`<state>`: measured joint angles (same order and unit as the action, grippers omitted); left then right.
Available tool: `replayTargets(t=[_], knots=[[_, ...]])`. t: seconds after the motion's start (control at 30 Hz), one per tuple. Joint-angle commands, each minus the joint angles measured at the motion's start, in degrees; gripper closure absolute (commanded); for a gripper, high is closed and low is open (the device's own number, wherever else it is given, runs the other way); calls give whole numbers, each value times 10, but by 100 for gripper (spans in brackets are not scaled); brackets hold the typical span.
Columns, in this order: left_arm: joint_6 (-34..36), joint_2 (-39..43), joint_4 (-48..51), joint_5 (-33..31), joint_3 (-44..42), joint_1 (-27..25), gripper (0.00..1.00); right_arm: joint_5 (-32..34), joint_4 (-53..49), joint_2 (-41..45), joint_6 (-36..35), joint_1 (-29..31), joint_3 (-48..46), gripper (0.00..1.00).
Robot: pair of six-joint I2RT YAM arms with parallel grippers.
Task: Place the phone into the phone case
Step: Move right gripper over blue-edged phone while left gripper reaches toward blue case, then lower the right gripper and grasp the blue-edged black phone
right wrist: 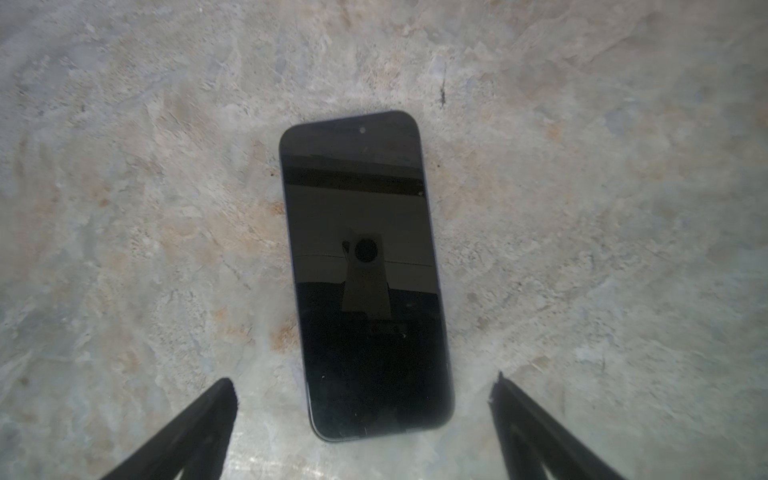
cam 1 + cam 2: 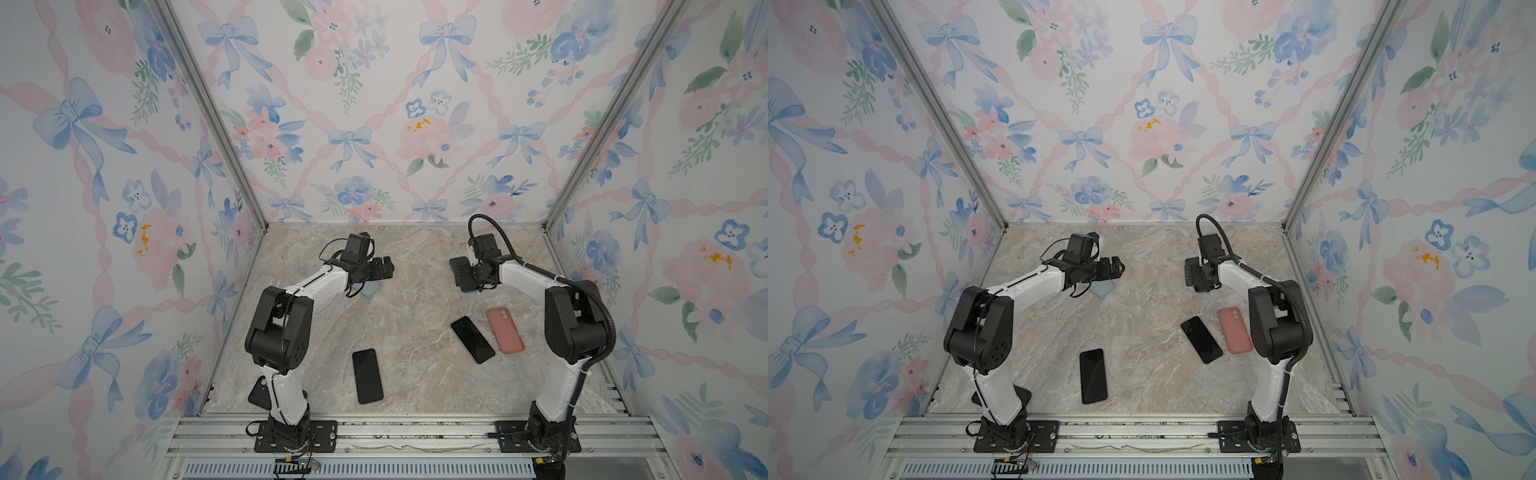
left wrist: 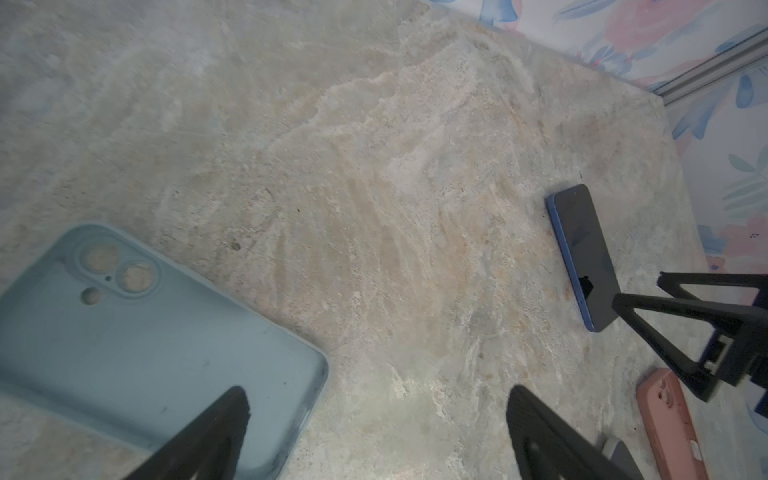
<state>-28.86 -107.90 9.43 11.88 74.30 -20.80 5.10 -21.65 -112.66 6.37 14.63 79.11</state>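
Overhead, both arms bend inward mid-frame: left gripper (image 3: 376,432) spread wide and empty beside the blue case (image 3: 137,345), right gripper (image 1: 363,415) likewise gaping, empty, over a phone (image 1: 361,274).

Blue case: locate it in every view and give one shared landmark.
Top view: blue case peeks out beneath the left arm.
Top view: blue case, same place.
Left wrist: close up, partly behind a finger.
Right wrist: not in it.
Landmark: pink case, in all but the right wrist view.

Soft, even light throughout with faint shadows; both wrist views blur toward their edges, and the phone (image 1: 365,274) screen mirrors glare.
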Motion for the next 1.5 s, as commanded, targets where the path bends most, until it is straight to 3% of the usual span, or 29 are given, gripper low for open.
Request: replayTargets(t=[0.0,0.57,0.97,1.47], knots=[[-20,-23,32,59,14,-6,2,0,-65,-29,-21,2,45,3],[-33,-65,32,96,49,-7,2,22,-163,-110,13,-11,138,2],[-41,-69,32,119,47,0,4,-24,-189,-134,25,-12,151,21],[-56,-61,32,140,43,2,8,-36,-137,-79,39,15,82,31]])
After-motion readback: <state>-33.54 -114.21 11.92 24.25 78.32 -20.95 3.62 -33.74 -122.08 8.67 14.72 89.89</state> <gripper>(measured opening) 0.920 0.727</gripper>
